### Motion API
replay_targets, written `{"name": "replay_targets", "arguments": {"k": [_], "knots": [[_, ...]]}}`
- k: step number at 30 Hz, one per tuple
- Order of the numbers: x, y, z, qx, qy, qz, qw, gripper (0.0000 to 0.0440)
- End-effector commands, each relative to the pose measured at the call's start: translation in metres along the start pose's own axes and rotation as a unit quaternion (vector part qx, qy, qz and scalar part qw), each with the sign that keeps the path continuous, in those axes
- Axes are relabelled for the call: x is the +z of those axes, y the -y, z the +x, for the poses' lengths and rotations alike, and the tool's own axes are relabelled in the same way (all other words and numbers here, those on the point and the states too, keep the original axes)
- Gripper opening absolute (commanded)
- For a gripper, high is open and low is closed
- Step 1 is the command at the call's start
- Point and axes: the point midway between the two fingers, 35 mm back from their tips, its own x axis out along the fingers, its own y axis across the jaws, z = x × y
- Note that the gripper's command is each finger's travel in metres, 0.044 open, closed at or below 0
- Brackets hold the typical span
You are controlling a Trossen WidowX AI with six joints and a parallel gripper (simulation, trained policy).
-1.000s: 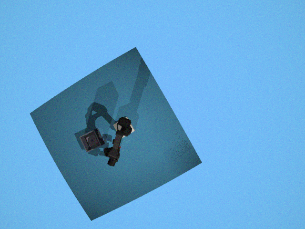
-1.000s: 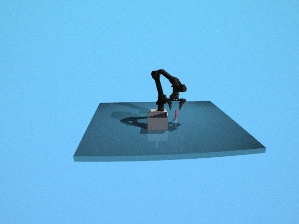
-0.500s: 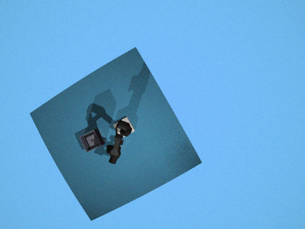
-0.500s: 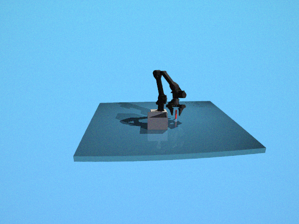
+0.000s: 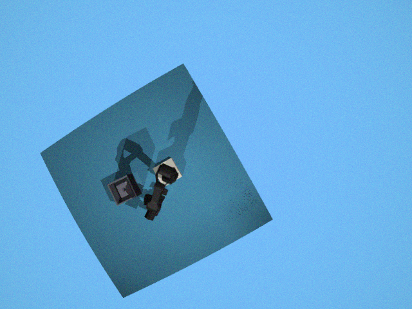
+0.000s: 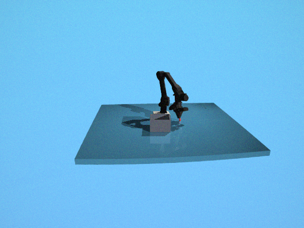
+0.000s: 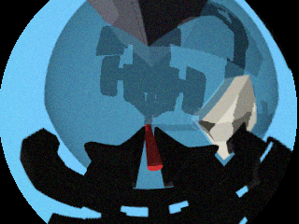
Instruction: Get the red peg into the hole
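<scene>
A plain light-blue background is seen around a dark blue-teal table (image 5: 199, 232) (image 6: 208, 137) (image 7: 70, 93), on whose surface shadows and faint reflections are cast.

The red peg (image 6: 179, 119) (image 7: 151, 149) is found upright on the table, outside the box, its long axis near vertical and its lower end pointed down at the surface. It is gripped by the hand (image 5: 154, 200) (image 6: 179, 118) (image 7: 149, 127), whose fingers are drawn together around it from either side. In the exterior view only a short lower length of red is left showing beneath the fingertips. The rest is revealed in the wrist view, where the upper end is seen as a brighter red face between the fingers and the shaft is narrowed away toward the tips. In the top view the peg is hidden by the arm (image 5: 155, 196) (image 6: 173, 84).

Near the hand, but apart from it, the open box (image 5: 113, 196) (image 6: 160, 126) (image 7: 117, 11) is placed. Its inside is shown only from above, where a greyish plate (image 5: 120, 186) with a small dark hole can be made out at the bottom; from the exterior, mainly an outer wall is shown. The arm is carried by a pale base (image 5: 172, 163) (image 6: 156, 112) (image 7: 243, 91), partly hidden behind the box in the exterior view.

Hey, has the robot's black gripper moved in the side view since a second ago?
Yes. The black gripper has come down, toward the blue table top, and now its jaws meet around the upright red peg.
</scene>
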Motion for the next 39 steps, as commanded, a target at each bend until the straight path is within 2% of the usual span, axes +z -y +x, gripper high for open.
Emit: {"name": "replay_targets", "arguments": {"k": [1, 11, 21, 39], "knots": [[0.004, -0.008, -0.008, 0.012, 0.005, -0.009, 1.0, 0.0], [0.029, -0.03, -0.051, 0.043, 0.054, -0.046, 0.997, 0.0], [0.067, -0.048, -0.093, 0.059, 0.102, -0.047, 0.992, 0.0], [0.149, -0.05, -0.111, 0.05, 0.153, 0.017, 0.987, 0.0]]}}
